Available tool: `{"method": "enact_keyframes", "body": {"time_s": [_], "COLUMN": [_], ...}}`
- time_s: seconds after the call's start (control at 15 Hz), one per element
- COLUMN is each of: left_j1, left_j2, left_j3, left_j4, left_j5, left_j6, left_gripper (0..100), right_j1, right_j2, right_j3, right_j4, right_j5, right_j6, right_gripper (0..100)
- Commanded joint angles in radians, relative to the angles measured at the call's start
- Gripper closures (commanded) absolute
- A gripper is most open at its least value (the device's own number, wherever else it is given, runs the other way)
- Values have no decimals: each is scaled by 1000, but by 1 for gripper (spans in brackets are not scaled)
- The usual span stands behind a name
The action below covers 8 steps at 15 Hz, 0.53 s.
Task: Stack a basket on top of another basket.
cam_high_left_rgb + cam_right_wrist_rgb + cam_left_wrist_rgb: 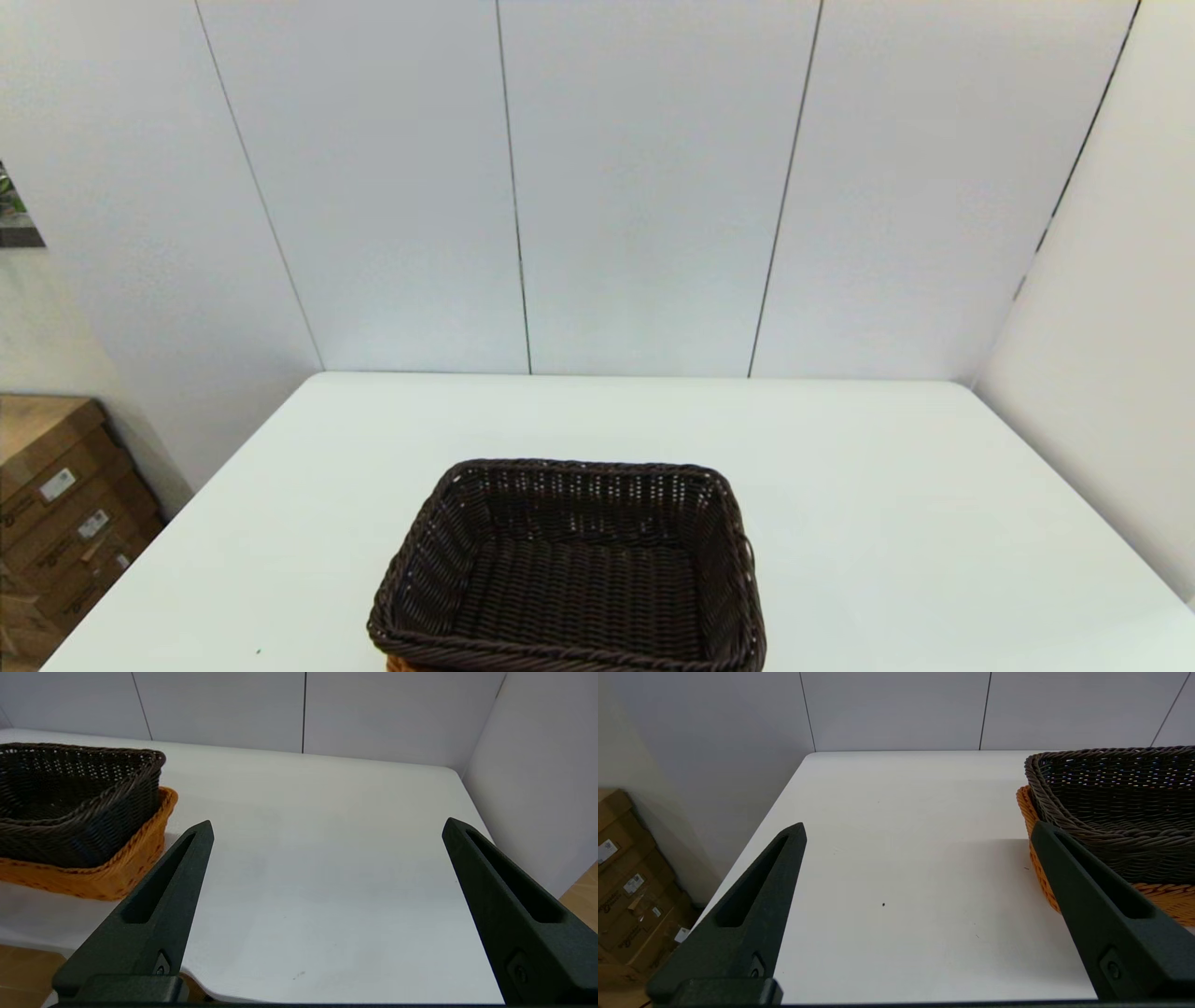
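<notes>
Fingers of the left gripper (pixel 917 830) stand wide apart with nothing between them, well above the near left part of the white table (pixel 887 523), off the left side of the stacked baskets. Those of the right gripper (pixel 327 826) are spread just as wide and hold nothing, poised above the table's near right edge, with the baskets off toward ten o'clock from it. Neither arm shows in the head view.

At six o'clock on the table, close to the near edge, the dark brown basket (pixel 569 569) sits nested inside the orange-tan basket (pixel 1164 896). From the head camera only a sliver of orange weave peeps out under the dark rim at the near left corner. Both wrist views show more: the dark basket's braided rim rides above the orange rim, and the orange walls flare out around it on the sides. The dark basket holds nothing inside.

Farther off, at twelve o'clock, grey wall panels (pixel 644 187) rise behind the table's far edge. Cardboard boxes (pixel 56 513) are piled beside the table at nine o'clock.
</notes>
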Motion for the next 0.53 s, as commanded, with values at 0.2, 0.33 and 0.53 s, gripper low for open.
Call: {"method": "enact_keyframes", "body": {"time_s": [0.2,0.33,0.53], "left_j1": [0,0,0], "left_j2": [-1,-1,-1], "left_j3": [0,0,0], "left_j4": [0,0,0], "left_j5": [0,0,-1], "left_j6": [-1,-1,-1], "left_gripper": [0,0,0], "right_j1": [0,0,0], "right_j2": [-11,-11,-11], "right_j3": [235,289,290], "right_j4": [-228,-285,-286], "right_j5": [-42,-68,-81], "right_j6": [-8,-12,-11], "right_gripper": [0,0,0]}}
